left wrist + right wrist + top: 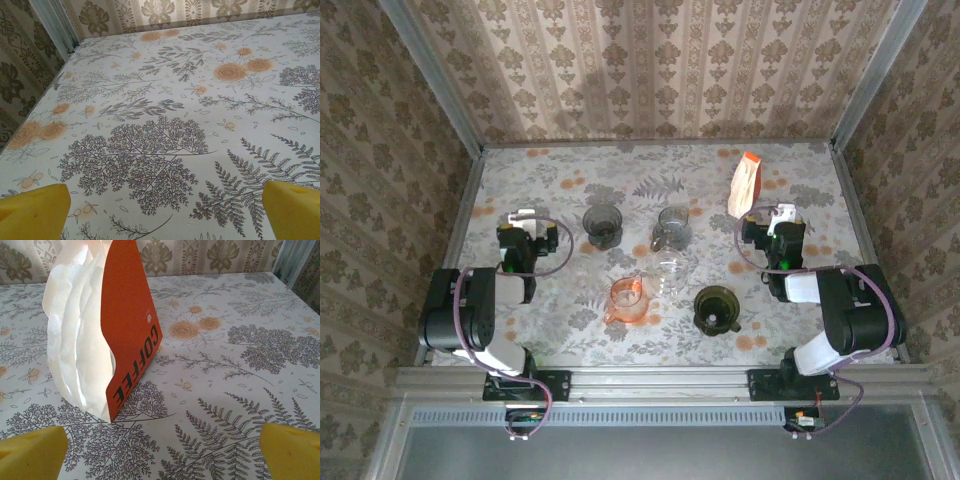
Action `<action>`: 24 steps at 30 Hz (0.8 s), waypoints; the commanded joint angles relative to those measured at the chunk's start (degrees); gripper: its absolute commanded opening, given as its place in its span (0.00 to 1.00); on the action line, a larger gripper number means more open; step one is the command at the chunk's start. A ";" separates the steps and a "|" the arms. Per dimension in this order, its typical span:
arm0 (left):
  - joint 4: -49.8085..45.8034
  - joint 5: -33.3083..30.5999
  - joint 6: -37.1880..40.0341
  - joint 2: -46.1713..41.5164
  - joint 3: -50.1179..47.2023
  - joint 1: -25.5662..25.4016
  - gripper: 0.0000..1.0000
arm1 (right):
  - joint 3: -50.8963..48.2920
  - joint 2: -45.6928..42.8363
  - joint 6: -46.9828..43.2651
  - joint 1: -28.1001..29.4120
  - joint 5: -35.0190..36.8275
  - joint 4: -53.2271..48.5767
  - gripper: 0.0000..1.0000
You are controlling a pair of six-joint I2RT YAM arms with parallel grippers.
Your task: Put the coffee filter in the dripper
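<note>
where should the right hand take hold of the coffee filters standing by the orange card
Probably the loose fanned edge of the white coffee filters, on the side away from the orange card. The stack stands upright and thin, so the open right hand could come level from the near side and pinch across the sheets.

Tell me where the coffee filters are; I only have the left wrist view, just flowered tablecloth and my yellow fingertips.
Observer: The filter pack, white papers in an orange sleeve marked COFFEE, stands upright on the table right in front of the right gripper.
Operator: Is that gripper holding it?
Observer: No, its jaws stand open, short of the pack, with nothing between them.
Operator: And a dripper?
Observer: From above, an orange dripper sits near the middle, with a dark green one to its right.
</note>
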 commanded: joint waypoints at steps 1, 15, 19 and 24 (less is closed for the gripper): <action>-0.15 1.04 0.73 -0.02 0.74 0.29 1.00 | -0.06 -0.05 -0.32 0.04 -0.52 0.69 1.00; -0.11 1.04 0.69 -0.08 0.74 0.29 1.00 | -0.07 0.01 -0.26 0.04 -0.52 0.69 1.00; -0.13 1.10 0.66 0.00 0.74 0.28 1.00 | -0.06 -0.05 -0.26 0.04 -0.53 0.71 1.00; -0.40 1.60 0.60 -0.02 0.91 0.51 1.00 | 0.15 -0.05 -0.24 -0.04 -0.74 0.52 1.00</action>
